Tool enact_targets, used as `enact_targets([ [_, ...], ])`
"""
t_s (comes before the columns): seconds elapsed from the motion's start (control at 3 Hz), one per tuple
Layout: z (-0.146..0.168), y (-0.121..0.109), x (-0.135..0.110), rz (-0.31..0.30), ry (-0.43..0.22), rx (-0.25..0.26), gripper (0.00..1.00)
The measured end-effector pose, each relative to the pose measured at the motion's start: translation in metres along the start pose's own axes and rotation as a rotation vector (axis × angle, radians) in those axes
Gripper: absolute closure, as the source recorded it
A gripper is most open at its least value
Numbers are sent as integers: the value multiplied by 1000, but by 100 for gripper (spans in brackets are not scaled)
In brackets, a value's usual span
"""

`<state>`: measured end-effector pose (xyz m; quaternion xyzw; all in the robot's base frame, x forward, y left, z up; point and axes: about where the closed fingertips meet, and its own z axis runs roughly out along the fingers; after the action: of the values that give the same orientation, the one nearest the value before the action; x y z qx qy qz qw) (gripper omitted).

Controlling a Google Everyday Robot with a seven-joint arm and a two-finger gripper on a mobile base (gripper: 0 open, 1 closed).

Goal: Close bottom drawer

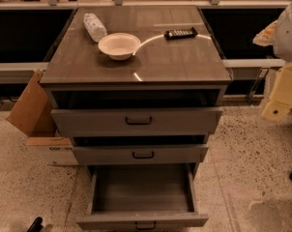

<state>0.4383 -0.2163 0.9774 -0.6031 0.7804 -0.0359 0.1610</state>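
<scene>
The grey cabinet (136, 66) has three drawers. The bottom drawer (142, 192) is pulled far out towards me. Its plain grey inside is bare, and its slim front panel with a small black handle (145, 224) sits at the lower edge of the camera view. The middle drawer (141, 154) and the top drawer (136, 121) each stand slightly out. My gripper (280, 98) shows as cream-coloured parts at the right edge, level with the cabinet top, to the right of the cabinet and apart from it. It is well above the bottom drawer.
On the cabinet top are a white bowl (119, 45), a plastic bottle lying on its side (94, 26) and a black remote-like object (181, 33). An open cardboard box (35, 115) stands on the floor at the left. A dark shelf unit runs behind.
</scene>
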Motion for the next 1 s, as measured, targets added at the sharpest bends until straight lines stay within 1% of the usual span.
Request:
enact_targets([
  [0.33,0,0,0,0,0,0,0],
  [0.67,26,12,-4,0,-49,-32,0],
  [1.0,80,40,-16,-11,-138,-109,0],
])
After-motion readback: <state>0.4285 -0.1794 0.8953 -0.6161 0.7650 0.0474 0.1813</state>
